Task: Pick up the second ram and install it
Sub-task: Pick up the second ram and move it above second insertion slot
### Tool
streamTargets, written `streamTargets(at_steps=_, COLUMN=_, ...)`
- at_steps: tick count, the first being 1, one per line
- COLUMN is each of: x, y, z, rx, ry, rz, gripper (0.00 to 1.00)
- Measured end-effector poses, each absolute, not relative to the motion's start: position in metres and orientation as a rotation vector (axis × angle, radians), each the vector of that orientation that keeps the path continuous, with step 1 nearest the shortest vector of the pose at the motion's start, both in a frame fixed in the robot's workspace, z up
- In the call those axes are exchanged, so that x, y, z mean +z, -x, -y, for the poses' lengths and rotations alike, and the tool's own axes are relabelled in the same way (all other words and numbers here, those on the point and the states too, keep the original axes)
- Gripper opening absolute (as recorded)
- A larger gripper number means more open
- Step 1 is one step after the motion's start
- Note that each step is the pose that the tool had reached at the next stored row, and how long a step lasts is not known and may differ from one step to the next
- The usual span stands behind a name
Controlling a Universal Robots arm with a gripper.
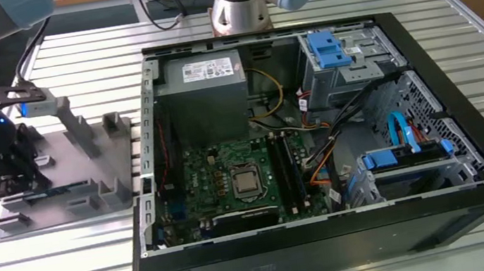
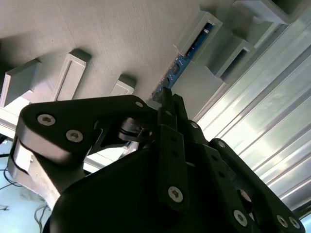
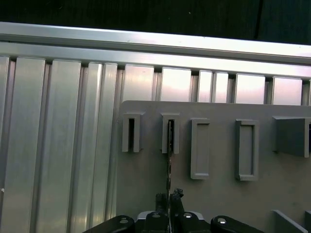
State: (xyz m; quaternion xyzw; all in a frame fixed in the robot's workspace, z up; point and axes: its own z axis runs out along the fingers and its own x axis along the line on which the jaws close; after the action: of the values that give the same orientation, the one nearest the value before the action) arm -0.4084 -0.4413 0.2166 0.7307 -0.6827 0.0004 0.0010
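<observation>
Low at the tray point(image 1: 59, 152) edge on the exterior view's left, the gripper point(image 3: 169, 198) starts to open at the ram point(image 2: 181, 65) standing in its slot point(image 3: 170, 127).

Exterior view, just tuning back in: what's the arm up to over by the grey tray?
The gripper is down at the grey tray on the exterior view's left, beside the open computer case. In both wrist views it sits right at the second ram, which stands on edge in the tray. The ram is not yet lifted out, and whether it is actually gripped cannot be told.
</observation>
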Motion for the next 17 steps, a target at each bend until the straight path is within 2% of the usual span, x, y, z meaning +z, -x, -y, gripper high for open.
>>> streamTargets(at_steps=1, x=0.217, y=0.408, z=0.441, rx=0.001, ry=-2.294, rz=2.144, gripper=0.16)
streamTargets(at_steps=2, x=0.217, y=0.408, z=0.441, rx=0.001, ry=-2.294, rz=2.143, gripper=0.23)
streamTargets(at_steps=4, x=0.217, y=0.408, z=0.441, rx=0.001, ry=-2.294, rz=2.143, gripper=0.23)
streamTargets(at_steps=5, x=0.217, y=0.408, z=0.441, rx=0.001, ry=-2.294, rz=2.143, gripper=0.29)
streamTargets(at_steps=17, x=0.2, y=0.409, z=0.443, rx=-0.002, ry=-2.296, rz=2.145, gripper=0.29)
